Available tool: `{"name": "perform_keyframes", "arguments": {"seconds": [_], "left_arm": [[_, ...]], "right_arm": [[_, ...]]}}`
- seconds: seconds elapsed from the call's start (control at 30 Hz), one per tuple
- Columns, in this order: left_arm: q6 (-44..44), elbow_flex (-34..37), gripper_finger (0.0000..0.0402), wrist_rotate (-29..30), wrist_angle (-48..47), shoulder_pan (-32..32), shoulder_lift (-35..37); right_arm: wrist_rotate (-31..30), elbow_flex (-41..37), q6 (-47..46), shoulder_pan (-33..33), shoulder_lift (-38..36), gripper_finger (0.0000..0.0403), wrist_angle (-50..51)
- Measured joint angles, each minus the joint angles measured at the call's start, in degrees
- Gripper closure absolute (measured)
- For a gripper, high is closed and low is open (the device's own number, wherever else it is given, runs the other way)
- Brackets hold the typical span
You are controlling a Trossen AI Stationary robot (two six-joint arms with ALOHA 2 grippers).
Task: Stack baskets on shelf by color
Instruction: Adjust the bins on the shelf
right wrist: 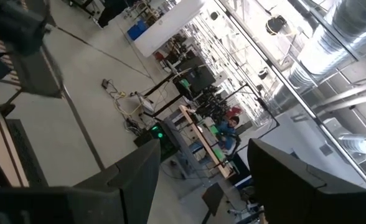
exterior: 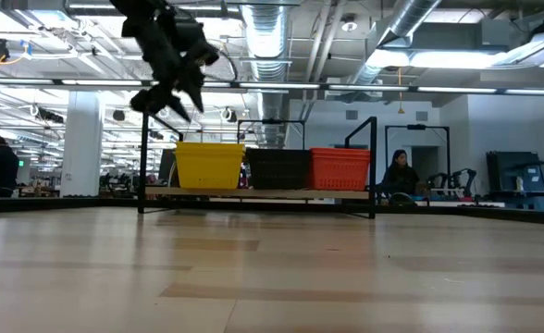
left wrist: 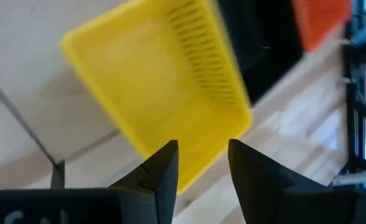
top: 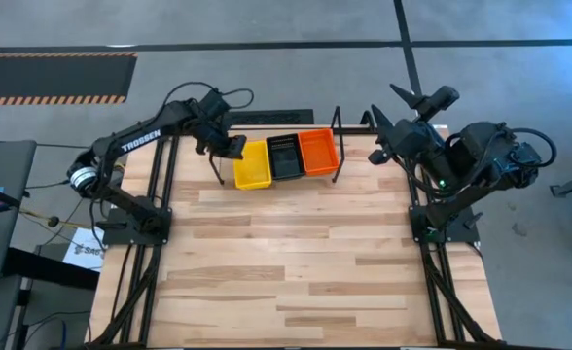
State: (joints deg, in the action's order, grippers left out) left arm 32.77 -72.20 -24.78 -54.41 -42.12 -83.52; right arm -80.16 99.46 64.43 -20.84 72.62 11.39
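The big plank tabletop (top: pixel 296 262) looks bare of loose baskets; as far as I can see, everything is up on the shelf (top: pixel 337 146) at the far edge. Three piles sit side by side on its board: yellow baskets (top: pixel 252 165) at the left arm's end, black baskets (top: pixel 285 157) in the middle, orange baskets (top: pixel 317 152) at the right arm's end, each touching its neighbour. From table level the piles stand about the same height, though I cannot count how many are nested in each. The yellow pile sits a little askew, poking out toward the front.

The left tool (top: pixel 230 148) hangs just above the outer end of the yellow pile, its fingers (left wrist: pixel 164 168) apart with nothing between them. The right tool (top: pixel 383 146) waits raised off beside the shelf's right end, fingers wide and empty.

I'd judge the sorting as good as done, with perhaps only the yellow pile to straighten
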Motion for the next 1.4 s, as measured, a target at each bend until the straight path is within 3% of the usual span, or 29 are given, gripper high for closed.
{"name": "perform_keyframes", "arguments": {"seconds": [0.13,0.27,0.33,0.43,0.53,0.63,0.8,0.87,1.07,1.23,1.3,1.4], "left_arm": [[-4.5,-5.4,0.0275,2.2,-0.2,1.7,1.5],[-8.4,-12.0,0.0275,11.1,0.0,5.7,5.1],[-9.8,-14.9,0.0275,17.1,-0.2,8.6,7.4],[-10.3,-18.3,0.0275,26.8,0.0,14.1,11.9],[-10.1,-19.1,0.0275,34.9,-0.1,19.7,16.9],[-9.0,-19.1,0.0275,41.0,-1.1,24.8,21.7],[-6.2,-19.1,0.0275,46.9,-5.8,31.2,27.7],[-6.1,-19.1,0.0275,48.5,-7.9,32.9,29.1],[-5.0,-19.0,0.0275,54.4,-14.1,34.5,29.9],[-4.9,-19.0,0.0275,56.5,-16.9,34.5,28.7],[-5.0,-19.0,0.0275,56.5,-17.6,34.5,28.3],[-5.7,-19.0,0.0275,56.6,-17.5,34.5,27.7]], "right_arm": [[-2.7,0.0,-1.4,2.6,1.0,0.0138,2.7],[-5.8,-0.1,-8.5,7.9,2.8,0.0159,8.7],[-5.9,-0.1,-12.2,10.5,3.6,0.0195,10.3],[-1.5,0.0,-19.3,14.3,5.2,0.0285,10.4],[10.5,0.0,-27.2,18.1,7.4,0.038,10.9],[29.1,0.0,-38.0,23.3,9.4,0.0388,10.9],[68.3,0.0,-57.3,33.6,15.5,0.0397,13.5],[78.9,0.0,-61.3,36.3,19.6,0.0399,14.2],[90.8,4.9,-63.1,37.5,33.0,0.04,20.0],[105.8,14.5,-60.1,34.0,41.3,0.0401,30.0],[107.3,17.6,-56.7,32.0,43.6,0.0401,36.8],[104.0,19.7,-52.8,29.2,46.0,0.0402,47.6]]}}
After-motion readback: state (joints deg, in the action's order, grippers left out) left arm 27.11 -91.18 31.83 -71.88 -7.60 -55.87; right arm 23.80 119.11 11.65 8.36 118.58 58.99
